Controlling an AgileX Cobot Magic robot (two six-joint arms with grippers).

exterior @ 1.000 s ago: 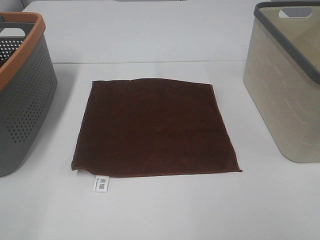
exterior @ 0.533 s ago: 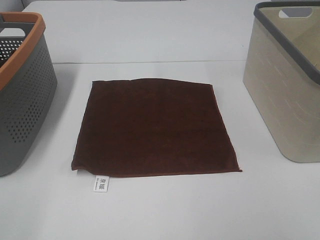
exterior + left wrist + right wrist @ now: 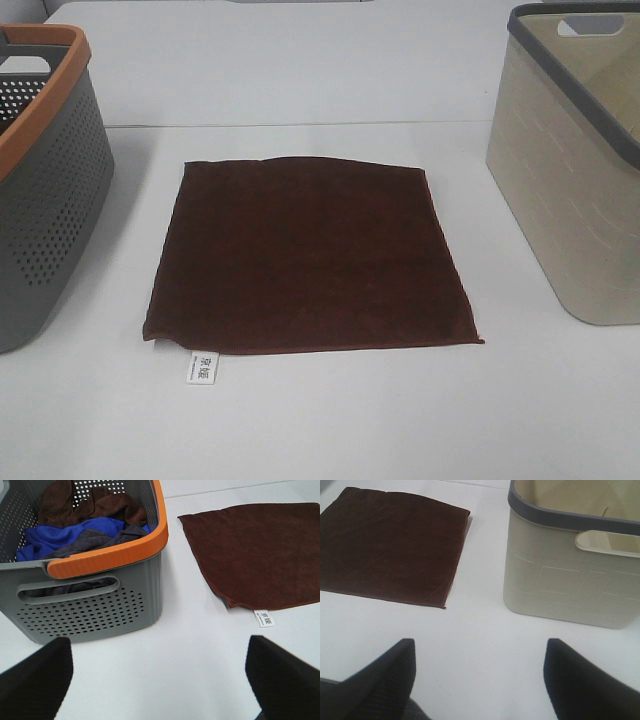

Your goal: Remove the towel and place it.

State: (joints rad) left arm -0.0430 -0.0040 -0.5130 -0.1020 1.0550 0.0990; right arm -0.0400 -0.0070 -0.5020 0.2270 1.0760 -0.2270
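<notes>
With both the left gripper (image 3: pixel 160 680) and right gripper (image 3: pixel 477 680) wide open and empty, the dark brown towel (image 3: pixel 310 255) lies flat on the white table (image 3: pixel 330 420) between the two baskets, so a pinch may slide off it.

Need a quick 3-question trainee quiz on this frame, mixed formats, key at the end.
1. True or false: the towel lies flat on the table, between the two baskets.
2. Which basket already holds cloths? A) the beige basket B) the grey basket with the orange rim C) both
3. Fill in: the left gripper and the right gripper both have their jaws ____, gripping nothing.

Key:
1. True. It lies spread out, its white tag at the near corner.
2. B. The left wrist view shows blue, grey and brown cloths inside; what shows of the beige basket's inside is bare.
3. open
</notes>
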